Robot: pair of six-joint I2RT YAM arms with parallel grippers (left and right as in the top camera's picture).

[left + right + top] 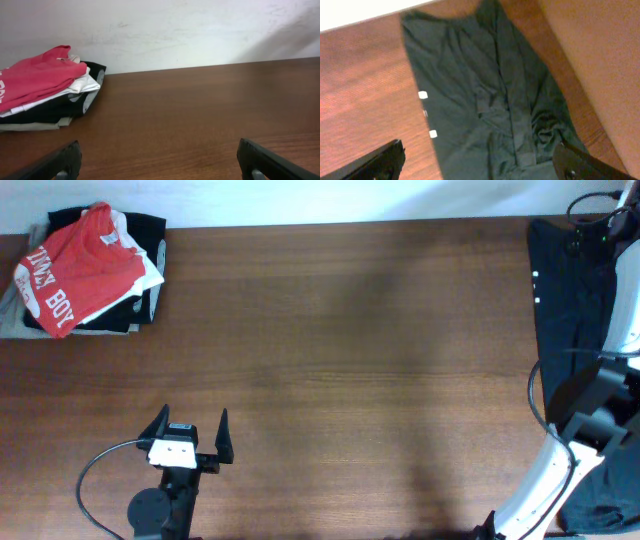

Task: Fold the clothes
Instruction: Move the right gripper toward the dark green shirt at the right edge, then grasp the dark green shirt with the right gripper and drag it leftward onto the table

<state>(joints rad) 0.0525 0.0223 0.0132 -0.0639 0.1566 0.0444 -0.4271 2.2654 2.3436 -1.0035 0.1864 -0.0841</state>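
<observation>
The black T-shirt [570, 300] lies bunched lengthwise along the table's right edge, with small white marks on it. In the right wrist view it [485, 110] fills the middle, creased, with white specks at its left border. My right gripper [479, 165] is open above the shirt, fingers wide apart and empty. In the overhead view the right arm [590, 420] reaches over the shirt's far end and its jaws are hidden. My left gripper [192, 432] is open and empty at the front left, over bare table; its fingertips [159, 162] are spread wide.
A pile of folded clothes [85, 275] topped by a red shirt with white "BOY" lettering sits at the back left corner; it also shows in the left wrist view [45, 90]. A white wall [190, 30] runs behind the table's far edge.
</observation>
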